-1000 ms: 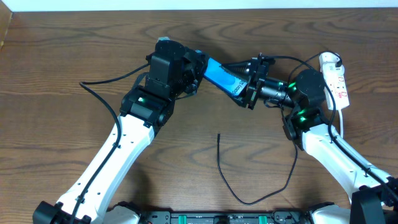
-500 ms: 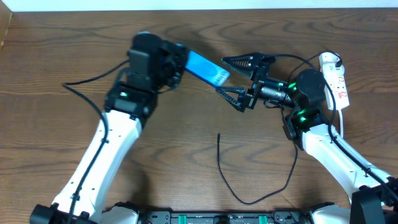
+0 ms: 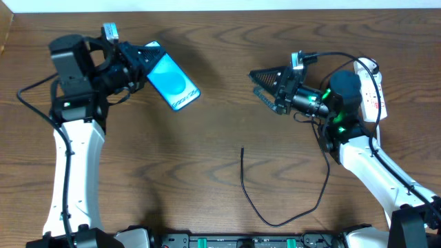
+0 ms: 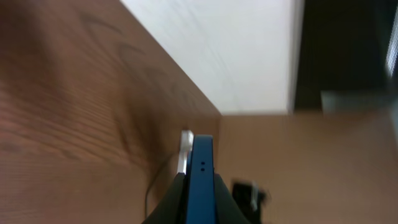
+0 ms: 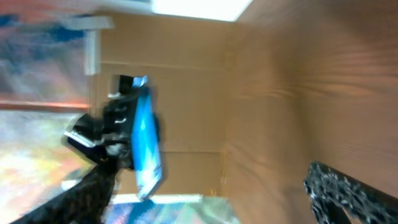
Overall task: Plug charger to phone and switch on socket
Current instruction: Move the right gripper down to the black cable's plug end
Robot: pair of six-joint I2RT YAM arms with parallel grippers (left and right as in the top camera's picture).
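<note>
The phone (image 3: 171, 81), light-blue screen up, is held above the table at the upper left by my left gripper (image 3: 141, 60), which is shut on its top end. In the left wrist view the phone's dark blue edge (image 4: 203, 177) sits clamped between the fingers. The phone also shows in the right wrist view (image 5: 144, 143). My right gripper (image 3: 263, 83) is open and empty at the centre right, fingers pointing left. The charger cable (image 3: 242, 180) lies loose on the table below centre, its tip (image 3: 242, 149) free. The white socket (image 3: 372, 86) lies at the far right behind the right arm.
The brown wooden table (image 3: 207, 138) has its far edge along the top against a white wall. The robots' thicker black cables hang by each arm. The socket's white cord (image 3: 378, 131) runs down the right side.
My left arm has swung far left with the phone, away from the right gripper. My right gripper let go of the phone, opened and pulled back slightly right.
</note>
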